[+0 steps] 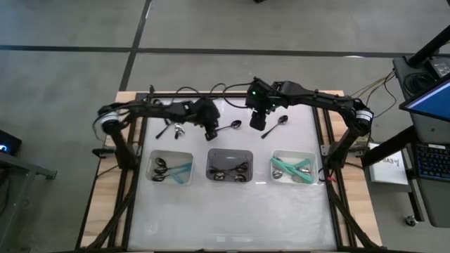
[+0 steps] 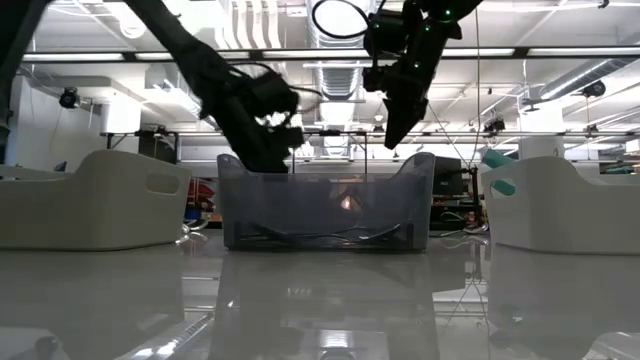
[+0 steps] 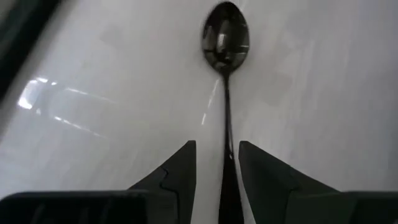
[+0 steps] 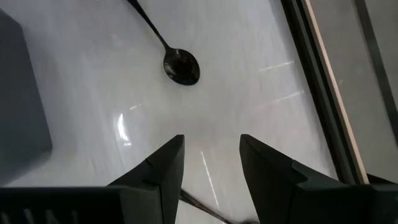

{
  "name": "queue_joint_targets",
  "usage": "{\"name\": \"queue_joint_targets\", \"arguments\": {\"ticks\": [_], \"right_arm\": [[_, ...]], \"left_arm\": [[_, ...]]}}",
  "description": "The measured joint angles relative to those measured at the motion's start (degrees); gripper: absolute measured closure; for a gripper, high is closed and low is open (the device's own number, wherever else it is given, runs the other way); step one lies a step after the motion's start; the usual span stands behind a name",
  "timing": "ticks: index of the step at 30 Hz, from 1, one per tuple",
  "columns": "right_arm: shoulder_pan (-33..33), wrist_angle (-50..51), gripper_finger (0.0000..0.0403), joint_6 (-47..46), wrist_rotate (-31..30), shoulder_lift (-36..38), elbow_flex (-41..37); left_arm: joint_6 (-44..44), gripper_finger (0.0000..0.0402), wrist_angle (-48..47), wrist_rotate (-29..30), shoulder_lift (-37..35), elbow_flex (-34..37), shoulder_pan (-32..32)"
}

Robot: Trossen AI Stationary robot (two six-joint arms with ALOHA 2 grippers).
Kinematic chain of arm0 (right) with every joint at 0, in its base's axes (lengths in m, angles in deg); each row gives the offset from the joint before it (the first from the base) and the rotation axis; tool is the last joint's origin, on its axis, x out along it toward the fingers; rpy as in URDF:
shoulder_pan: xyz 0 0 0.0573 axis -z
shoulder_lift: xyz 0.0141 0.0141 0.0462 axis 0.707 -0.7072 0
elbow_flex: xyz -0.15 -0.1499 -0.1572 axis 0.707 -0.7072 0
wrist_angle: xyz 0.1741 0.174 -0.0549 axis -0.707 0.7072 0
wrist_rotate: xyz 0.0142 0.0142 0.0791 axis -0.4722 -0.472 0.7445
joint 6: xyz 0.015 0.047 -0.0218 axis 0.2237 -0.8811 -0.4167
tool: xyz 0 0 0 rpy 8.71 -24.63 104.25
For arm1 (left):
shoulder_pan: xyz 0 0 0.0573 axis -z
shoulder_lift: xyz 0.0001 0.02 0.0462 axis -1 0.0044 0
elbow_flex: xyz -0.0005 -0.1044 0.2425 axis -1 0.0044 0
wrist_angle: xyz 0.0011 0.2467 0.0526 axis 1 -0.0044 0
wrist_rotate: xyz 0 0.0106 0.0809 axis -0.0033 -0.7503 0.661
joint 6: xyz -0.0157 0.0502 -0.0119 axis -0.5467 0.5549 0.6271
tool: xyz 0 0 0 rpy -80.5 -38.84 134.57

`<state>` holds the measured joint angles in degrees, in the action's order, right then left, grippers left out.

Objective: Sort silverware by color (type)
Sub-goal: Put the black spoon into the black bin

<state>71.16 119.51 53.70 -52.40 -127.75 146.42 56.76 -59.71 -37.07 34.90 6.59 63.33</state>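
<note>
Silverware lies in two places on the white table (image 1: 232, 211): some spoons are loose at the far side, the others are already in three trays standing in a row nearer the front. The left tray (image 1: 172, 168) holds dark spoons and some mint-green ones, the middle grey tray (image 1: 229, 166) holds dark and shiny spoons, and the right tray (image 1: 294, 169) holds mint-green spoons together with some silver ones. The left gripper (image 3: 217, 180) is low over the table behind the middle tray, and its two fingers (image 3: 177, 174) stand on both sides of the handle of a shiny spoon (image 3: 225, 43), whose bowl points away from the gripper. The fingers are close to the handle, but I cannot tell if they already press on it. In the high view this spoon (image 1: 230, 127) lies between the two grippers. The right gripper (image 4: 211, 162) hangs higher above the table, just behind the middle tray, with its fingers spread and nothing between them. A black spoon (image 4: 177, 62) lies flat on the table in front of it, near the right edge. More spoons lie at the far left, beside the left arm.
</note>
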Motion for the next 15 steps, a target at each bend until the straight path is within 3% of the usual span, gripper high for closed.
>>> {"name": "queue_joint_targets", "arguments": {"ticks": [9,15], "right_arm": [[0.0,0.67,0.0255,-0.07,0.0,0.0,-0.07],[0.0,2.09,0.0255,-0.25,0.0,0.0,-0.07]], "left_arm": [[3.44,0.0298,-8.1,-0.38,12.61,-13.81,0.02],[1.78,0.0298,-10.33,-0.65,14.87,-16.33,0.04]]}}
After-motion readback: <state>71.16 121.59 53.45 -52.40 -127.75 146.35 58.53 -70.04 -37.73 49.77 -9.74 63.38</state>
